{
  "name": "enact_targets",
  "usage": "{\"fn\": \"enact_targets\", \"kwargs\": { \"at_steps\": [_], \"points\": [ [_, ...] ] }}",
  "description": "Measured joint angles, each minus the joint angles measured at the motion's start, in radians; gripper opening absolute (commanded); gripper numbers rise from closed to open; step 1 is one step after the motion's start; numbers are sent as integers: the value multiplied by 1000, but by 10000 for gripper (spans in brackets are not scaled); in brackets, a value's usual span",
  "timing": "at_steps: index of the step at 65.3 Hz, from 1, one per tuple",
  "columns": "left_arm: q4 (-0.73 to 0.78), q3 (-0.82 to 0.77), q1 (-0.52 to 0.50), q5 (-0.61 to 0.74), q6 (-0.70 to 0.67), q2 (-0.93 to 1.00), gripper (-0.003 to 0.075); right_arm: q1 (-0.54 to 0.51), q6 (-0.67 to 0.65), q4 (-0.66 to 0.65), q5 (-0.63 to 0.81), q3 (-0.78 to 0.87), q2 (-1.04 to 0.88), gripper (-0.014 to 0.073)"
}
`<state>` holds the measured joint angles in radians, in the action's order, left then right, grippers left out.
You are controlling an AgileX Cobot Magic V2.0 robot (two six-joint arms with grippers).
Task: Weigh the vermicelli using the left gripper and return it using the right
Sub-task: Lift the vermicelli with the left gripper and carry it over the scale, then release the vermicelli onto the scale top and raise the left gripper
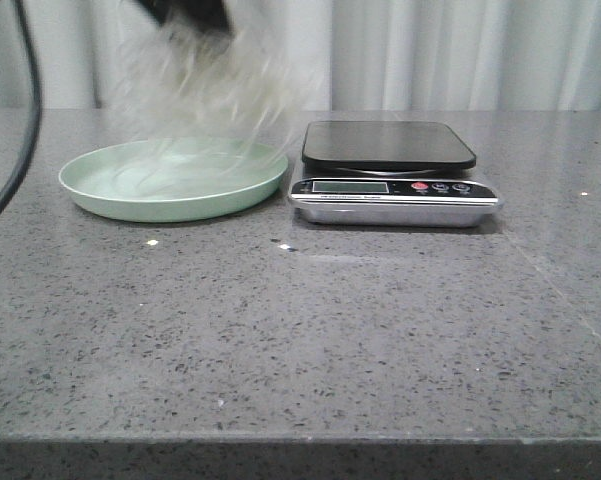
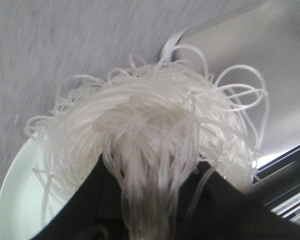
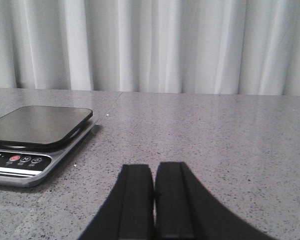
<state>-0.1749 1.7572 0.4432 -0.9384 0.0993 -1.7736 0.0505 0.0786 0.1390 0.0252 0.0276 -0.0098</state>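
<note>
Left gripper (image 1: 192, 14) seen only as a dark blurred shape at the top edge of the front view, black cable (image 1: 20, 120) trailing down along the left side; in the left wrist view clamped on a bundle of strands, black fingers (image 2: 224, 210) pressed in on either side of the gathered stems. Vermicelli (image 2: 150, 125) held up in the air by that grip, a loose pale tangle of looping translucent strands fanned out wide beyond the fingers. From the front, noodles smeared by motion blur, hanging above the pale green plate (image 1: 170, 195) and clear of its surface, though hard to tell whether the lowest wisps grazed it. Plate resting flat on the grey speckled table (image 1: 300, 340), just beside the scale (image 1: 395, 175) to its right. Scale with a dark square platform, nothing on it, silver body below with a display and small buttons, one red. Right gripper (image 3: 153, 200) low over bare tabletop, black fingers (image 3: 135, 200) pressed together with only a thin seam between, nothing held. Scale off to one side of that gripper and well apart from it. White pleated curtain (image 3: 164, 45) hanging behind the far table edge.
</note>
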Motion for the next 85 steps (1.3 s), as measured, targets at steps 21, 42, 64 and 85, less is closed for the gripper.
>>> {"fn": "enact_targets", "kwargs": {
  "at_steps": [21,42,64,85],
  "points": [
    [-47,139,126,139,0,-42,127,0,0,0,0,0,0,187],
    [-51,142,176,173,0,-237,281,0,0,0,0,0,0,187],
    [-57,183,176,144,2,-255,670,0,0,0,0,0,0,187],
    [-2,239,176,66,3,-119,670,0,0,0,0,0,0,187]
  ]
}}
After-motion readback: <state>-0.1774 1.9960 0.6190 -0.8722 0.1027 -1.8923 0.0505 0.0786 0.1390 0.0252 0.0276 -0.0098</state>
